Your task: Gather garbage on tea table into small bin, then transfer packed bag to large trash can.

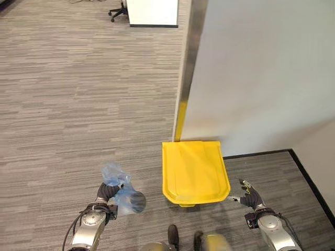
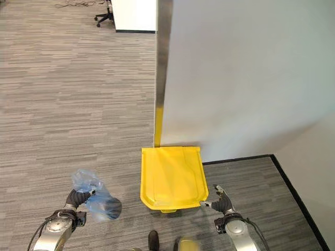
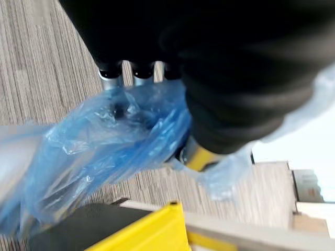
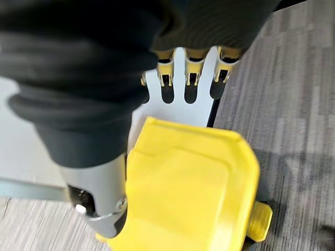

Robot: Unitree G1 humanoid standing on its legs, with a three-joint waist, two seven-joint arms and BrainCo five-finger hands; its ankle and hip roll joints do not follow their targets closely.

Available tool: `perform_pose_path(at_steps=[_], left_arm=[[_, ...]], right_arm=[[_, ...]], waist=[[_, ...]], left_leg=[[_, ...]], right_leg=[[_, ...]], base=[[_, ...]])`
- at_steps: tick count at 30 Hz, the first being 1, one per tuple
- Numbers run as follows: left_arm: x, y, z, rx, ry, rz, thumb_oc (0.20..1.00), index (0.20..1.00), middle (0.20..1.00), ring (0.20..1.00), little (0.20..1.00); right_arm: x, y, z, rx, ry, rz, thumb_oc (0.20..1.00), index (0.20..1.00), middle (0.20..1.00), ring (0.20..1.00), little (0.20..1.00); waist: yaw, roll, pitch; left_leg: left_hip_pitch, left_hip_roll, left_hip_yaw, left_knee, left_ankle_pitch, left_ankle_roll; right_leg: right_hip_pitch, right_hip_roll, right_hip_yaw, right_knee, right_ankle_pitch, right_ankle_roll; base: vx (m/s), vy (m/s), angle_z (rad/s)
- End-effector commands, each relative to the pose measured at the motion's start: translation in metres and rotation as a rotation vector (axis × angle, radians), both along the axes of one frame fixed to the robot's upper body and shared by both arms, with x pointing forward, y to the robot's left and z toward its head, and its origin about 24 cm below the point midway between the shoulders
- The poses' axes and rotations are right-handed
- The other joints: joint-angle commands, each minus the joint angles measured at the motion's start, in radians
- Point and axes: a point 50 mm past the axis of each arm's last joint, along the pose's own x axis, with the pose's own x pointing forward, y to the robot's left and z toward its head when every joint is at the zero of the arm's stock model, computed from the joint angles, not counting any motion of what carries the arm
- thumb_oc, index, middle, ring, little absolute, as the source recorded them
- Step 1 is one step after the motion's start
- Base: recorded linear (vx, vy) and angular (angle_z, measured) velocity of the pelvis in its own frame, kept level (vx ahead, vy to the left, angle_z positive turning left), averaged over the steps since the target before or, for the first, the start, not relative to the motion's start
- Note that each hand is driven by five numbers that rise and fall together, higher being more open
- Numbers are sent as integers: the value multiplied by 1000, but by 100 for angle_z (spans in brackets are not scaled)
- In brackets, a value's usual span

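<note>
On the grey striped carpet (image 1: pixel 78 104) in front of the robot, both arms reach forward and low, one to each side of a large yellow trash can (image 1: pixel 194 172). The left arm comes in from the lower left with its wrist bent upward; the right arm comes in from the lower right with its hand raised beside the can's right front corner.

The can stands with its yellow lid closed, its back toward a pale wall panel (image 1: pixel 256 73) whose near corner carries a metal edge strip (image 1: pixel 187 57) with a short yellow section at the bottom. A black baseboard (image 1: pixel 259 153) runs along the foot of the wall to the right. Far off across the carpet stand a white cabinet (image 1: pixel 152 12) and the wheeled base of an office chair (image 1: pixel 118 12).

The left hand (image 1: pixel 107 192) has its fingers curled tight around the gathered neck of a blue plastic bag (image 1: pixel 121 194). The bag bulges on both sides of the fist and hangs clear of the floor, just left of the can and not touching it. The right hand (image 1: pixel 250 197) holds nothing. Its fingers (image 4: pixel 192 73) are straight and spread, and its thumb lies close beside the lid's edge; contact cannot be made out.
</note>
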Motion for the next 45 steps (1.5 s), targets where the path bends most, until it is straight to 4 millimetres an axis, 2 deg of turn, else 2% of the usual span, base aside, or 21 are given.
perform_pose_path(at_steps=[1, 9, 14, 15, 16, 17, 21, 23, 25, 27, 30, 35, 39, 45], left_arm=[[1, -6, 8, -28, -84, -6, 200, 200, 200, 200, 200], [-2, -10, 5, -43, -59, -29, 200, 200, 200, 200, 200], [1, -14, 5, -50, -60, -53, 200, 200, 200, 200, 200], [1, -17, 4, -60, -60, -56, 200, 200, 200, 200, 200], [1, -19, 3, -64, -58, -56, 200, 200, 200, 200, 200], [1, -21, 2, -69, -59, -53, 200, 200, 200, 200, 200], [4, -21, 6, -69, -84, -44, 200, 200, 200, 200, 200], [6, -15, 9, -47, -93, -29, 200, 200, 200, 200, 200], [9, -9, 14, -26, -109, -21, 200, 200, 200, 200, 200], [12, -6, 18, -13, -120, -21, 200, 200, 200, 200, 200], [9, -4, 18, -9, -118, -16, 200, 200, 200, 200, 200], [-1, -5, 9, -44, -90, 18, 200, 200, 200, 200, 200], [-8, -8, -1, -62, -45, 23, 200, 200, 200, 200, 200], [-11, -6, -2, -49, -28, 16, 200, 200, 200, 200, 200]], right_arm=[[10, -27, 15, -81, -61, -20, 1000, 1000, 1000, 1000, 1000], [0, -37, 14, -91, -46, -62, 1000, 1000, 1000, 1000, 1000], [1, -41, 16, -105, -45, -56, 1000, 1000, 1000, 1000, 1000], [3, -40, 16, -105, -51, -51, 1000, 1000, 1000, 1000, 1000], [2, -40, 15, -105, -46, -50, 1000, 1000, 1000, 1000, 1000], [2, -40, 14, -110, -39, -50, 1000, 1000, 1000, 1000, 1000], [7, -37, 16, -108, -47, -42, 1000, 1000, 1000, 1000, 1000], [12, -31, 16, -108, -47, -16, 1000, 1000, 1000, 1000, 1000], [16, -24, 14, -102, -42, 5, 1000, 1000, 1000, 1000, 1000], [16, -19, 13, -92, -40, 17, 1000, 1000, 1000, 1000, 1000], [9, -21, 9, -79, -26, -3, 1000, 1000, 1000, 1000, 1000], [7, -28, 10, -83, -26, -28, 1000, 1000, 1000, 1000, 1000], [3, -33, 8, -87, -14, -50, 1000, 1000, 1000, 1000, 1000], [0, -36, 7, -87, -6, -63, 1000, 1000, 1000, 1000, 1000]], waist=[[-9, 61, -2], [-19, 57, -2], [-25, 44, 5], [-32, 48, 0], [-42, 56, -5], [-58, 74, -15], [-48, 69, -2], [-38, 64, 17], [-27, 65, 41], [-20, 74, 46], [-10, 57, 27], [0, 51, -1], [-3, 52, -10], [-2, 49, -9]], left_leg=[[50, 163, 3, -99, -48, -49], [18, 179, -2, -64, -29, -92], [34, 186, -19, 21, -99, -96], [64, 189, -46, 18, -116, -103], [89, 197, -57, -7, -115, -108], [128, 202, -57, -107, -109, -101], [122, 178, -70, -145, -101, -90], [115, 166, -58, -171, -90, -70], [97, 173, -33, -171, -70, -61], [78, 183, -23, -167, -54, -53], [67, 165, -28, -159, -50, -61], [81, 173, -7, -128, -73, -66], [104, 174, -8, -123, -82, -65], [121, 170, -12, -133, -91, -60]], right_leg=[[204, 37, 2, -182, -105, 179], [256, 37, -37, -276, -83, 164], [242, 14, -38, -268, -68, 154], [226, 13, -34, -263, -64, 155], [219, 16, -35, -266, -63, 157], [188, 20, -31, -276, -36, 172], [153, 10, -12, -285, 8, 194], [96, 2, 2, -255, 26, 218], [49, 2, -6, -169, 15, 231], [43, -1, -25, -86, -25, 229], [124, 0, -24, -156, -58, 204], [190, -2, -34, -260, -37, 199], [226, -1, -46, -287, -35, 196], [244, -7, -51, -290, -42, 198]], base=[[78, -144, 45], [-20, -80, 24], [-98, 31, 2], [-117, 128, -5], [-163, 250, 4], [-95, 193, 8], [-121, 147, -30], [-196, 137, -81], [-247, 85, -96], [-173, 32, -51], [-21, -34, -19], [55, -71, 8], [57, 9, 1], [39, 55, 5]])
